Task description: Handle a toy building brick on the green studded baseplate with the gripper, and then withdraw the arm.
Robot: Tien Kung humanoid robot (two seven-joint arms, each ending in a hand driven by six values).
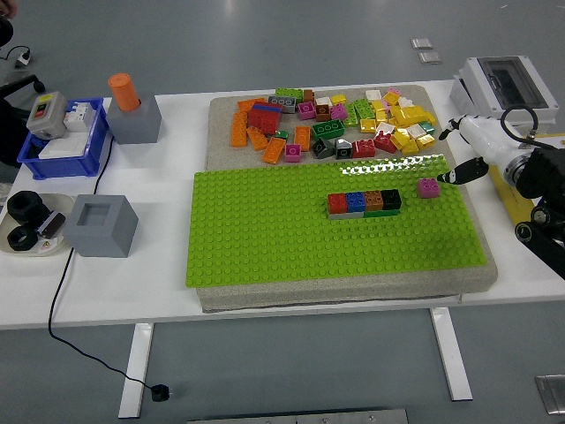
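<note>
- Right hand (455, 170), black-fingered on a white forearm, is reaching in from the right edge, fingers loosely spread, holding nothing.
- Small pink plastic toy brick (428, 186) is sitting on the green studded baseplate (265, 230), just beside the fingertips.

Blue bin (35, 163) with switches, orange cylinder (124, 92) on grey block (135, 119), black rings (25, 208)

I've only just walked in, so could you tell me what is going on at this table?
The robot's right hand reaches in from the right edge, its fingertips close beside a pink brick on the green baseplate; whether they touch is unclear. A short row of bricks (red, blue, brown, black) sits to its left. A pile of loose bricks lies behind. The left arm is not visible.
</note>
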